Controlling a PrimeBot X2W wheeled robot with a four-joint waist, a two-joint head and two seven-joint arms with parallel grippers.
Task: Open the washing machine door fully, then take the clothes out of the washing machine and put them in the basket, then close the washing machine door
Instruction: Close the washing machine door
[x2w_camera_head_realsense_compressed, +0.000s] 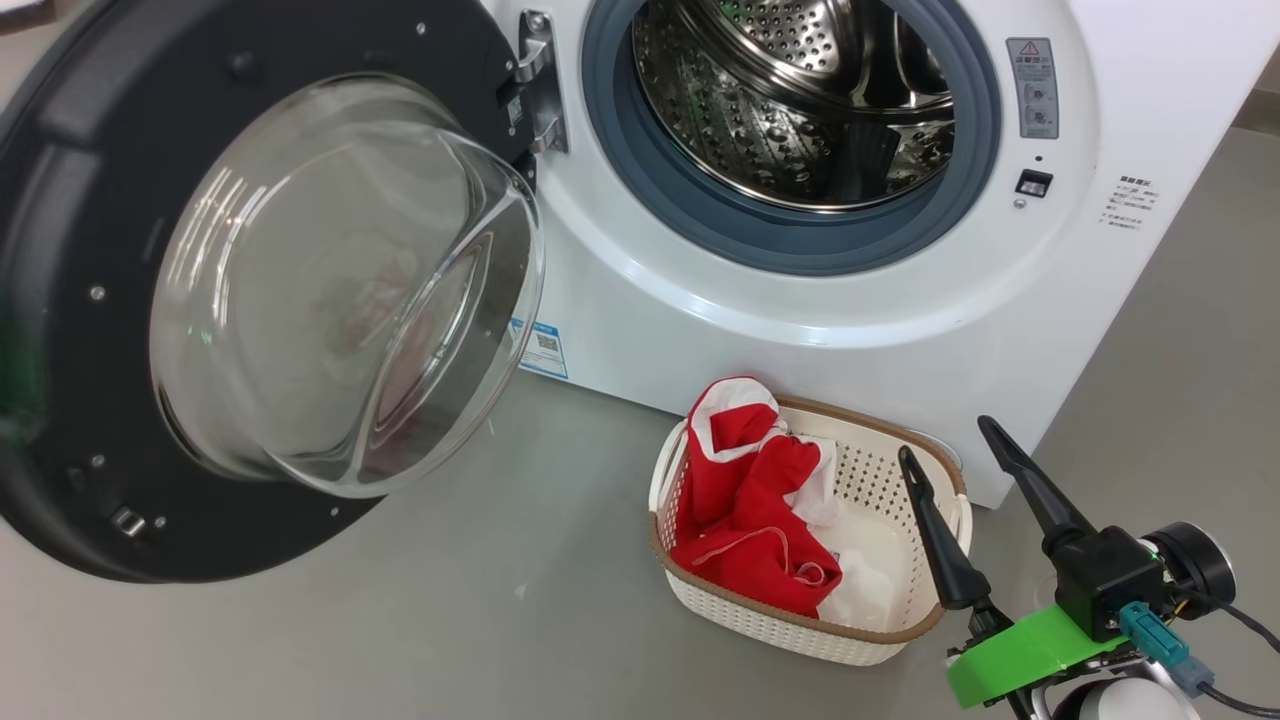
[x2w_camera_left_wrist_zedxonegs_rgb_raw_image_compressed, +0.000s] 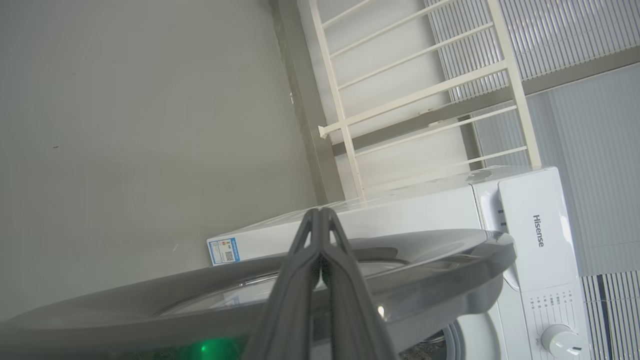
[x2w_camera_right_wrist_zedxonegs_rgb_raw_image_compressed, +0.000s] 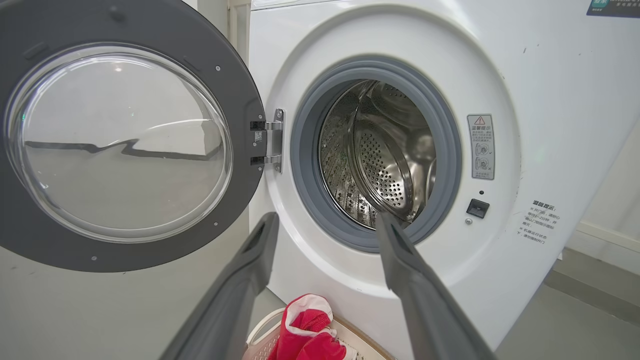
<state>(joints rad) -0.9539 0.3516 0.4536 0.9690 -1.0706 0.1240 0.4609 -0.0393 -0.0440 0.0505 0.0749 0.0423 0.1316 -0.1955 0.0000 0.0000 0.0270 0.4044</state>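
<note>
The washing machine (x2w_camera_head_realsense_compressed: 700, 320) stands on the grey floor (x2w_camera_head_realsense_compressed: 450, 600) with its front opening exposed. The washing machine door (x2w_camera_head_realsense_compressed: 330, 290) is swung wide on its hinge (x2w_camera_head_realsense_compressed: 535, 80) at the left of the opening, with the bulging glass bowl of its inner side facing the head camera. The perforated steel drum (x2w_camera_head_realsense_compressed: 790, 100) is visible through the grey rubber ring (x2w_camera_head_realsense_compressed: 800, 240), and the part in view shows bare metal. A blue sticker (x2w_camera_head_realsense_compressed: 543, 348) marks the lower left corner of the machine front. The basket (x2w_camera_head_realsense_compressed: 800, 625) sits on the floor just in front of the machine, below the opening. The clothes (x2w_camera_head_realsense_compressed: 745, 510), red with white trim, lie inside the basket, heaped toward its left side, with one fold rising above the rim at the far left corner. The basket's bottom is bare at the right. The right hand (x2w_camera_head_realsense_compressed: 945, 438) hovers near the basket's right end, fingers well apart and holding nothing, pointing toward the machine front. The left hand (x2w_camera_left_wrist_zedxonegs_rgb_raw_image_compressed: 321, 212) has its two fingers pressed together with nothing between them. In the left wrist view it lies close along the door's outer face. Whether it touches the door cannot be told.
</note>
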